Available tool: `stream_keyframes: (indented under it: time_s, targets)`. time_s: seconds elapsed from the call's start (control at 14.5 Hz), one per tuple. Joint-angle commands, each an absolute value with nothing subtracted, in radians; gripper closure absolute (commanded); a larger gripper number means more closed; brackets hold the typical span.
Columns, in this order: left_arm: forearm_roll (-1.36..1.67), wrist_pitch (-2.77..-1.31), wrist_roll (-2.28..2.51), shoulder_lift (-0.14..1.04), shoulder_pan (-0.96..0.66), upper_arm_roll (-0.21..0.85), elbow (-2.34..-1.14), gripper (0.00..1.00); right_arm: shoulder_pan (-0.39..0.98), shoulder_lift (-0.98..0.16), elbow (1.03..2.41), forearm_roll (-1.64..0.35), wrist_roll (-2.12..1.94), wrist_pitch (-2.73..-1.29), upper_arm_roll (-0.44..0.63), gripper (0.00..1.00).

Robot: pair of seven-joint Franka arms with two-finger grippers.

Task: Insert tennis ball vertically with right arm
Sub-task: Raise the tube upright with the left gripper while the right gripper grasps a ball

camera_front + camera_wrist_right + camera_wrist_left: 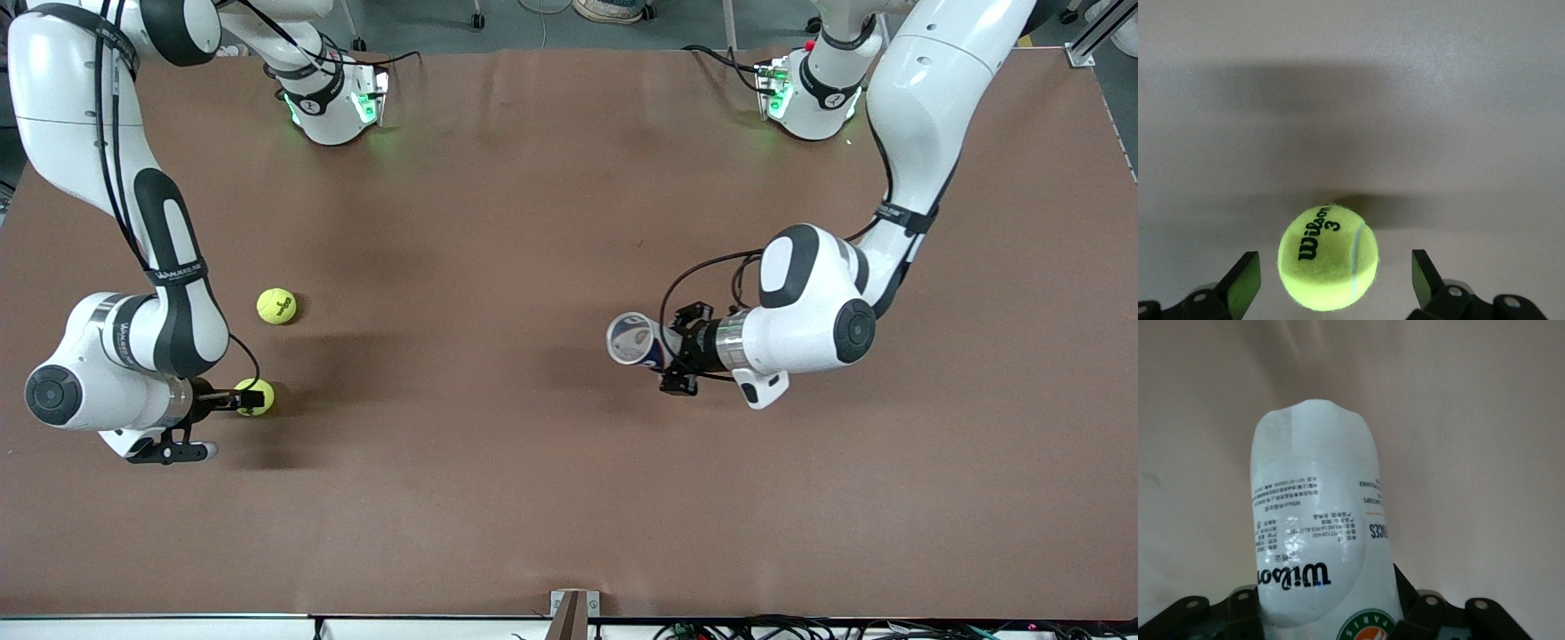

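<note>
A yellow tennis ball (258,397) lies on the brown table between the open fingers of my right gripper (252,398). In the right wrist view the ball (1328,267) sits midway between the fingers, with a gap on each side, and my right gripper (1335,277) does not touch it. My left gripper (669,353) is shut on a white Wilson ball can (635,340). It holds the can on its side above the table's middle, mouth toward the right arm's end. The can (1315,520) is in the lower middle of the left wrist view, held by my left gripper (1328,617).
A second yellow tennis ball (276,306) lies on the table, farther from the front camera than the first one. The brown table (498,222) shows nothing else on it.
</note>
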State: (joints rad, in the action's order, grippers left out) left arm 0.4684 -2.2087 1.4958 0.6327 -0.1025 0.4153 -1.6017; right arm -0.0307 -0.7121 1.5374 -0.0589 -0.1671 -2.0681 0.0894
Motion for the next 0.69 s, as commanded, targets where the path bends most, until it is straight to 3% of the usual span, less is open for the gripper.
stream_keyframes:
  time_s: [0.0, 0.34, 0.62]
  targets:
    - [0.605, -2.268, 1.396, 0.692, -0.121, 0.439, -1.572, 0.37, -0.035, -0.726, 1.54, -0.069, -0.181, -2.077, 0.084, 0.0]
    - [0.854, -2.432, 1.206, 0.744, -0.198, 0.439, -1.574, 0.37, -0.035, -0.741, 1.542, -0.071, -0.181, -2.077, 0.083, 0.0]
    - [0.854, -2.583, 1.23, 0.831, -0.331, 0.426, -1.528, 0.37, -0.032, -0.746, 1.562, -0.071, -0.181, -2.097, 0.083, 0.02]
